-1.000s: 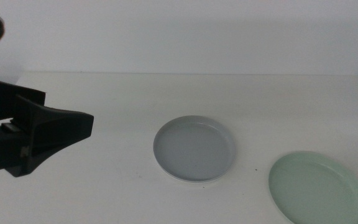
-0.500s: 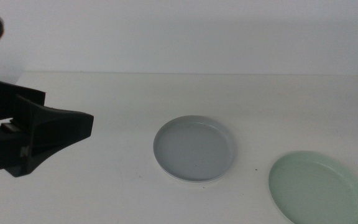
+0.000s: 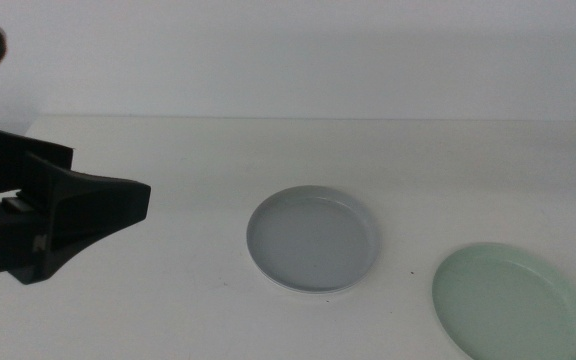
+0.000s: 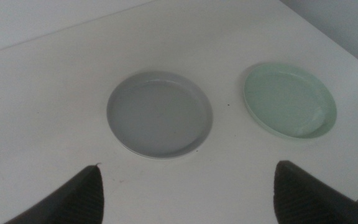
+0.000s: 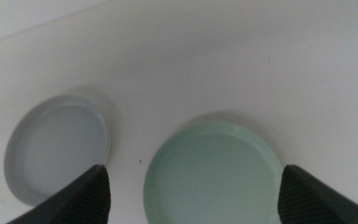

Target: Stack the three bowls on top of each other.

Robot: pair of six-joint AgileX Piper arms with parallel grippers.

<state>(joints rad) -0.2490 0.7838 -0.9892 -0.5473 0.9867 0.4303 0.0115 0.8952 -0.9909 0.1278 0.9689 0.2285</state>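
While left gripper [image 4: 188, 190] gapes, grey-blue bowl [image 4: 160, 114] just ahead, untouched

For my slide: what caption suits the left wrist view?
Open left pincer facing grey-blue bowl, mint bowl beside it.

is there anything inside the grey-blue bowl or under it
Nothing lies inside the grey-blue bowl. Nothing shows beneath its near edge; the rest is covered. The mint green bowl sits apart.
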